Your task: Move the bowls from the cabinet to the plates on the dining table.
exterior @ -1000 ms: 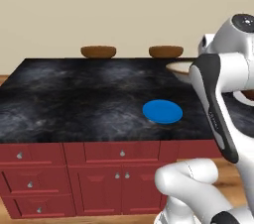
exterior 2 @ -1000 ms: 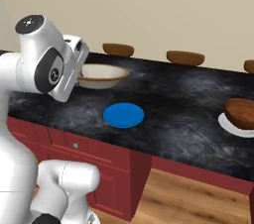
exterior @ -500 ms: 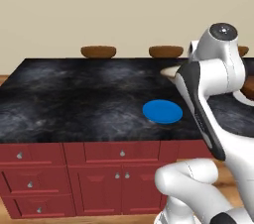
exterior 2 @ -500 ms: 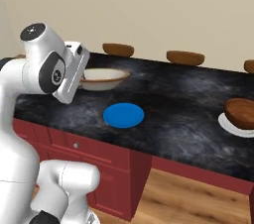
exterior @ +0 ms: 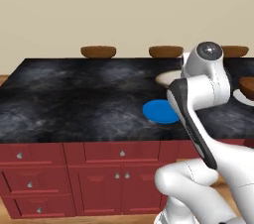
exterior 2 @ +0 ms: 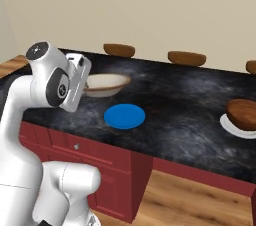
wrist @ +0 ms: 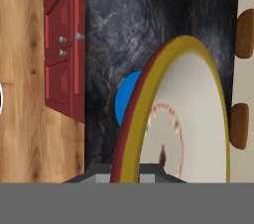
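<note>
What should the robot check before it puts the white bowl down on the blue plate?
1. Gripper shut on the white bowl: ok.
2. Bowl level, not tipping: ok in the right base view.
3. Blue plate bare and ready: ok.
4. Bowl right above the blue plate: not ok, it hangs beyond the plate, toward the stools.
5. Brown bowl already on the white plate: ok.
6. Table top free of clutter around the blue plate: ok.

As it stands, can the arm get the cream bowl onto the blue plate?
Probably yes. The pincer is shut on the cream bowl, held above the dining table just behind the blue plate. The plate is bare and nothing stands between them.
</note>
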You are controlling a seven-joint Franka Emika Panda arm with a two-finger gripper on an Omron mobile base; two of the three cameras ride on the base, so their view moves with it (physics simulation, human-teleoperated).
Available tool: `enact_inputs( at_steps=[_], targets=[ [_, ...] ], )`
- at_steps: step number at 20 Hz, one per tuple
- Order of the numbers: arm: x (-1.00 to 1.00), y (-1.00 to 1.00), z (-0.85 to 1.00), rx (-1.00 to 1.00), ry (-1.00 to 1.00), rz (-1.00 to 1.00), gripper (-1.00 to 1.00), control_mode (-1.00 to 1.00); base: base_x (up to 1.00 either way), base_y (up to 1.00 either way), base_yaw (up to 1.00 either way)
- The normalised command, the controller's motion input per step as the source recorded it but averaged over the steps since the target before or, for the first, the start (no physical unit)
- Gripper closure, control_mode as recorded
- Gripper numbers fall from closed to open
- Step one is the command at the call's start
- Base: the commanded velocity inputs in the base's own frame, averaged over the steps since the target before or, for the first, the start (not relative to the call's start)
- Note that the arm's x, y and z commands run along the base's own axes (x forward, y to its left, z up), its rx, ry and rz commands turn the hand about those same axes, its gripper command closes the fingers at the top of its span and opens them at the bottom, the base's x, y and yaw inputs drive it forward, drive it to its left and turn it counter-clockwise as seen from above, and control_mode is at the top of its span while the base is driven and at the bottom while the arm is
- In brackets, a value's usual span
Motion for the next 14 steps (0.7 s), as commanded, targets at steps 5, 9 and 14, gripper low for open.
enact_inputs(
  at_steps=[5,9,14],
  targets=[
    [0.21,0.03,-0.25,-0.01,0.00,0.00,1.00,-1.00,0.00,0.00,0.00],
    [0.16,0.00,-0.21,0.00,0.00,0.00,1.00,-1.00,0.00,0.00,0.00],
    [0.15,0.01,-0.21,0.00,0.00,0.00,1.00,-1.00,0.00,0.00,0.00]
  ],
)
